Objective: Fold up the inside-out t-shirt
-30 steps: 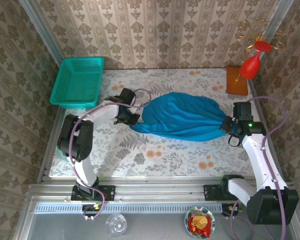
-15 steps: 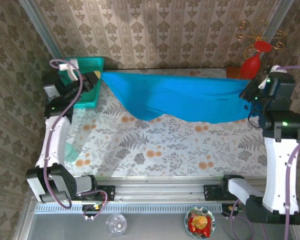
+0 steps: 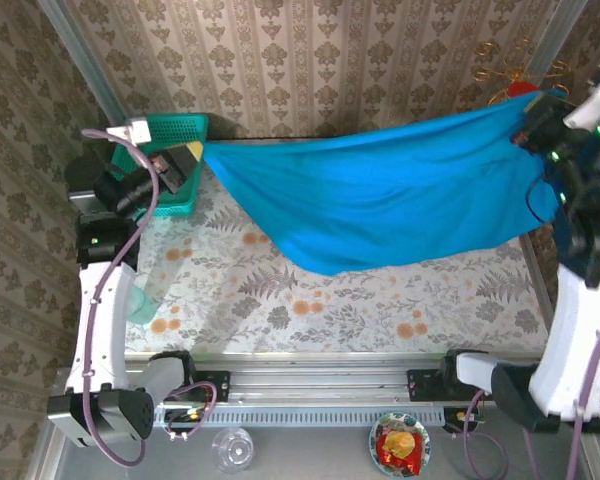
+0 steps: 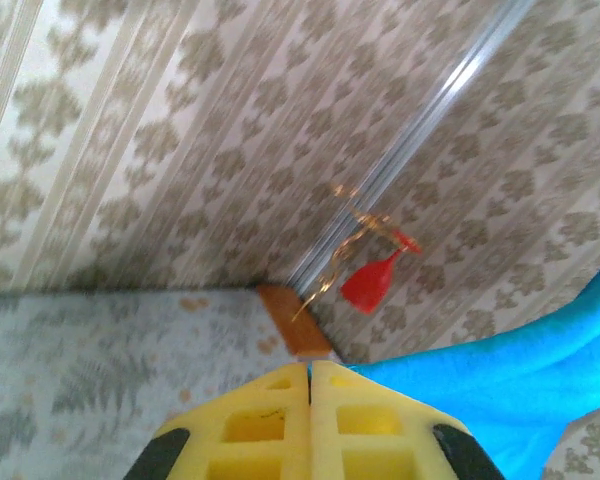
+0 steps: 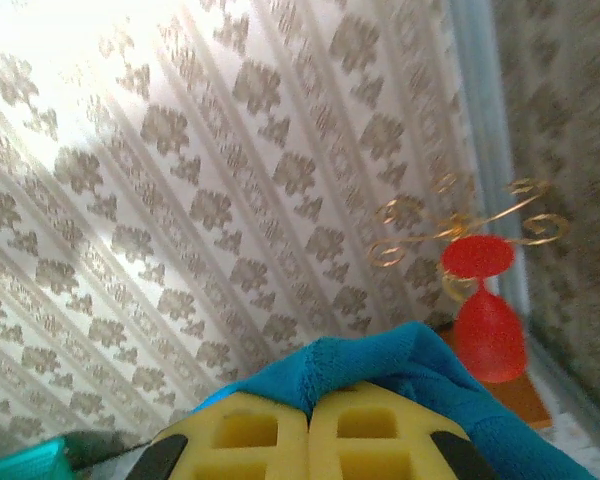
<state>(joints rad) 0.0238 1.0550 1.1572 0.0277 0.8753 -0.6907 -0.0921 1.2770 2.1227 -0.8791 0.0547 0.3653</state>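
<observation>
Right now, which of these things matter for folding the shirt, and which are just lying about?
In the job: blue t-shirt, left tool, right tool, both shut on it.
Lying about: teal basket, red ornament, orange block, glass, dish.

T-shirt (image 3: 380,205): soft matt blue cloth, fuzzy at edge. Basket (image 3: 185,125): teal plastic mesh, slight sheen. Front rail (image 3: 320,385): ribbed bare metal. Tbl cover (image 3: 280,300): matt, printed.

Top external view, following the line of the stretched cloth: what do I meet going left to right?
left gripper, shut on one end of the cloth → inside-out t-shirt, stretched in the air above the table → right gripper, shut on the other end.
</observation>
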